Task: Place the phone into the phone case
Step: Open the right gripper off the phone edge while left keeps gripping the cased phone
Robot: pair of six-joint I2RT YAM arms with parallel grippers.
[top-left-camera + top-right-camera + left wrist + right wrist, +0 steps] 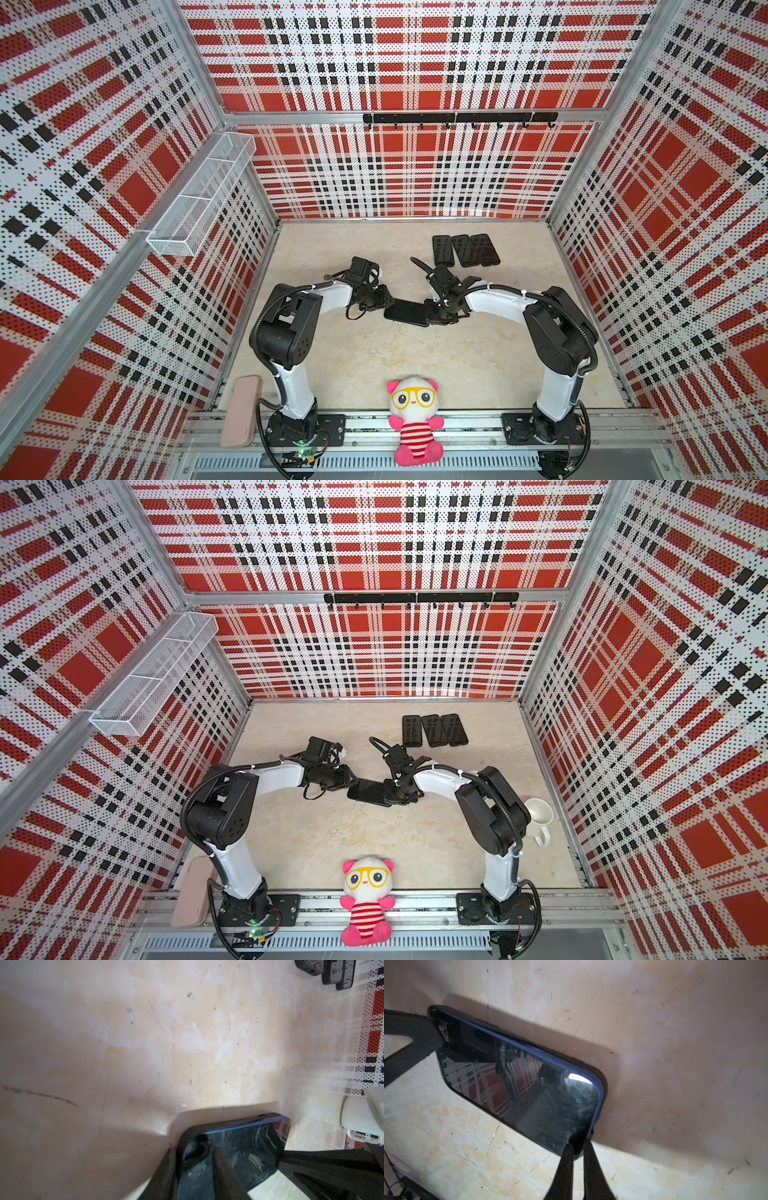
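Two jaws: each grips one end of your phone [406, 311].
Left jaws: narrowly parted, pinching screen and case [180, 1147] rim.
Right jaws: almost closed on a corner.
Position: screen up, resting on the bench [374, 365], central.

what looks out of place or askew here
A pink case lies off the table, on the front rail by the left arm's base. At the back, three phones fan out askew, not parallel. A plush panda sits on that rail.
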